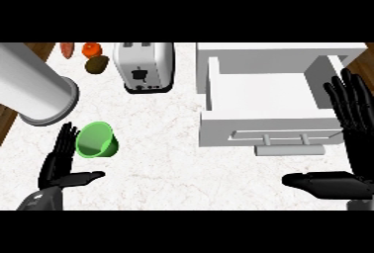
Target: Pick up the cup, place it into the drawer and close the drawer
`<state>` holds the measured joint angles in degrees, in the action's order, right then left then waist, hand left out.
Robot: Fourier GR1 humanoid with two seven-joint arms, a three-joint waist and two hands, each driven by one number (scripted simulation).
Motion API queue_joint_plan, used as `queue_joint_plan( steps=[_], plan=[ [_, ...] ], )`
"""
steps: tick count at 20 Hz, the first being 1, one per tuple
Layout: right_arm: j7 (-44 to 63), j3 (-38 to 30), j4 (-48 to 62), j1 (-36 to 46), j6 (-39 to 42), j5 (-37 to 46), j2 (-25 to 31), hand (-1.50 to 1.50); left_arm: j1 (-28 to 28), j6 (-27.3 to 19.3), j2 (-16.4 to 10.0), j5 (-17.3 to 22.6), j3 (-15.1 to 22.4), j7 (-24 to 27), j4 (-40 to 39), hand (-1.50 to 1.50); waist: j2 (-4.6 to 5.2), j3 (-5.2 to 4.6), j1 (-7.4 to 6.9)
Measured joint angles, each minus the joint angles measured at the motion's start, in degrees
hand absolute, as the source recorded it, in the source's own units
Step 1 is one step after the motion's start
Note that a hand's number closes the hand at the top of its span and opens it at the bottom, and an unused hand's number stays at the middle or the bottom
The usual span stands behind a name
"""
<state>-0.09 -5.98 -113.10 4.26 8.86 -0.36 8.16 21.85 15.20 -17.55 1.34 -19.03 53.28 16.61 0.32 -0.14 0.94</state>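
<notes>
A green cup (97, 140) stands upright on the marble counter at the left, its mouth facing the view. My left hand (60, 165) stands just left of it with straight fingers pointing up and thumb out to the right; its fingertips sit beside the cup's rim, and whether they touch it I cannot tell. The white drawer (268, 129) is pulled open at the right, its handle toward me and nothing inside. My right hand (352, 148) is open at the right edge, fingers up along the drawer's right side, thumb stretched left below the handle.
A white toaster (145, 66) stands at the back centre. A large grey cylinder (33, 91) lies at the left, just behind the cup. Fruit (93, 55) sits at the back left. A wooden floor shows past the counter's left edge.
</notes>
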Motion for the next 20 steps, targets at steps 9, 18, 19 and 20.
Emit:
queue_joint_plan(
  steps=[9,18,19,20],
  plan=[
    [-0.66,1.79,0.49,-0.03,-0.42,1.71,-1.23,-1.5,2.64,-0.34,-0.9,-1.21,0.14,2.45,-4.81,-1.5,0.2,-0.08,0.45],
    [-0.84,1.25,1.15,0.48,0.26,0.87,-0.97,-1.5,4.57,0.73,0.25,-1.03,-0.15,2.62,-6.05,-1.5,0.36,-0.12,0.64],
    [-0.87,0.99,0.98,0.01,0.6,0.51,-0.75,-1.5,4.82,0.99,0.45,-0.93,-0.2,2.5,-6.1,-1.5,0.36,-0.13,0.71],
    [-1.13,1.03,1.47,0.16,0.42,0.65,-0.97,-1.5,5.21,1.7,0.05,-0.79,-0.28,2.08,-6.09,-1.5,0.37,-0.13,0.7]
  ],
)
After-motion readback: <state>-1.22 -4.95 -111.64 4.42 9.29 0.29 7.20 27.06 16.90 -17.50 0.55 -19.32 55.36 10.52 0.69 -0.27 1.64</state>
